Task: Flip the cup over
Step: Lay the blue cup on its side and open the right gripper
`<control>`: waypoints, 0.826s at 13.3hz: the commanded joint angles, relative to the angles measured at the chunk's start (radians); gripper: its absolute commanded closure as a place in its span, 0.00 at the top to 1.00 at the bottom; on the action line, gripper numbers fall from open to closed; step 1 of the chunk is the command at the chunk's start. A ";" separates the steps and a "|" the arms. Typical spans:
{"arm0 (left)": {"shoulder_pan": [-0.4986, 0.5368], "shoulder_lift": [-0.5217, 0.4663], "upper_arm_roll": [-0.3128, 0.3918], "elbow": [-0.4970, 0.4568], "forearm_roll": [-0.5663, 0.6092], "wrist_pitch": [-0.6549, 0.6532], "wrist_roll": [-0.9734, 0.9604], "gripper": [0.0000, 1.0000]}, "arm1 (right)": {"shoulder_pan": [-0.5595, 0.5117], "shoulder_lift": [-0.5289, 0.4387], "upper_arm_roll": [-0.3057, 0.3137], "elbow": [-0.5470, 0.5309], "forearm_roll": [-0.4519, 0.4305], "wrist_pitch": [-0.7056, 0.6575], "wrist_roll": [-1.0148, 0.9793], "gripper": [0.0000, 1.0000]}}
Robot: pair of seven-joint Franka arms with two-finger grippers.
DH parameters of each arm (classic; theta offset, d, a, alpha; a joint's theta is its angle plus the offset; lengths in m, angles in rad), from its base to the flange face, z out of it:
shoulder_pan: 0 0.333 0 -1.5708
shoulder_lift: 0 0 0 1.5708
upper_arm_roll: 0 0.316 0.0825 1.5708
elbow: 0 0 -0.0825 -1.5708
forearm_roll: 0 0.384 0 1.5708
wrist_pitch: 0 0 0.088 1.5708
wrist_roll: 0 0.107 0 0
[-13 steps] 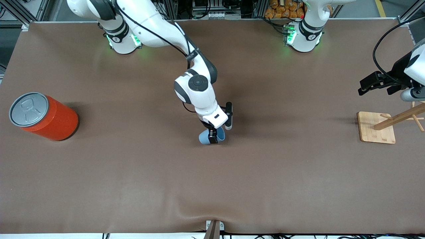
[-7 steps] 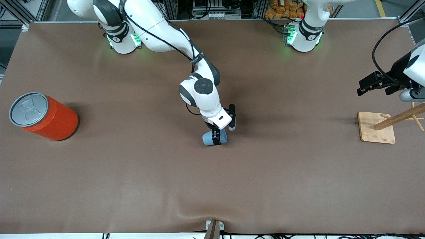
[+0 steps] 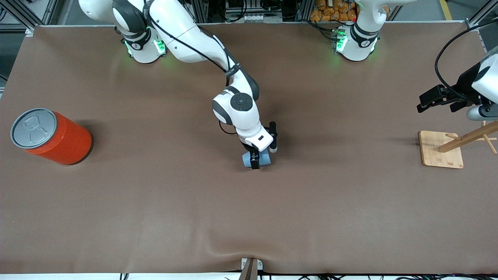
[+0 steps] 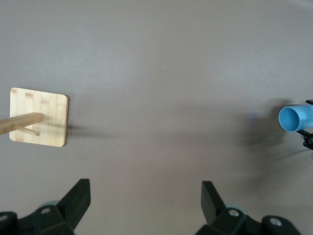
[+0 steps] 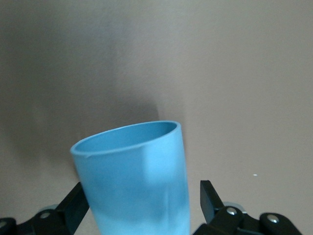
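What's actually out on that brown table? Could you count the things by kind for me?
Small light-blue plastic tumbler cup: 1
Large orange can with grey pull-tab lid: 1
Wooden peg stand on a square bamboo base: 1
Total: 3

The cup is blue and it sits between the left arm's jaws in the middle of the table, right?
Not quite. The cup is blue and in the middle of the table, but it sits between the jaws of the right gripper, not the left. The front view shows it. The left gripper waits above the wooden stand.
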State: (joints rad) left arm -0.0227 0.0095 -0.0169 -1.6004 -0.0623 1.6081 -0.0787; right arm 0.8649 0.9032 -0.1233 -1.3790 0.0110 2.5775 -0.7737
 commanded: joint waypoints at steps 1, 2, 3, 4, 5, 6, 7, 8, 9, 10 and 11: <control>0.006 0.007 -0.002 0.013 -0.017 -0.013 0.017 1.00 | -0.003 -0.029 -0.007 0.012 0.000 -0.003 0.001 1.00; 0.006 0.007 -0.002 0.014 -0.017 -0.013 0.017 1.00 | -0.006 -0.045 -0.007 0.009 0.003 -0.008 -0.001 1.00; 0.006 0.007 -0.002 0.014 -0.017 -0.013 0.017 1.00 | -0.006 -0.070 -0.007 0.006 0.004 -0.031 0.001 1.00; 0.006 0.007 -0.002 0.016 -0.024 -0.013 0.016 1.00 | -0.006 -0.093 -0.006 0.008 0.004 -0.069 0.005 1.00; 0.007 0.006 -0.002 0.016 -0.046 -0.013 0.017 1.00 | -0.006 -0.122 -0.006 0.006 0.004 -0.101 0.028 1.00; 0.010 0.006 -0.002 0.016 -0.066 -0.014 0.017 1.00 | -0.007 -0.150 -0.007 0.006 0.004 -0.149 0.074 1.00; 0.012 0.007 -0.002 0.016 -0.082 -0.013 0.017 1.00 | -0.007 -0.182 -0.007 0.006 0.004 -0.202 0.129 1.00; 0.012 0.013 0.000 0.016 -0.108 -0.013 0.019 1.00 | -0.021 -0.219 -0.010 0.006 0.004 -0.262 0.187 1.00; 0.012 0.039 0.000 0.014 -0.178 -0.013 0.025 1.00 | -0.044 -0.257 -0.010 0.006 0.004 -0.326 0.245 1.00; 0.012 0.065 0.000 0.011 -0.271 -0.011 0.036 1.00 | -0.072 -0.289 -0.010 0.006 0.003 -0.376 0.299 1.00; 0.012 0.102 0.002 0.014 -0.347 -0.007 0.039 1.00 | -0.110 -0.314 -0.010 0.006 0.003 -0.410 0.341 1.00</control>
State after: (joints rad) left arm -0.0197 0.0408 -0.0139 -1.6053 -0.2950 1.6060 -0.0703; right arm 0.8253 0.6592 -0.1486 -1.3455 0.0153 2.2305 -0.5094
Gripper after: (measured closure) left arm 0.000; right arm 0.000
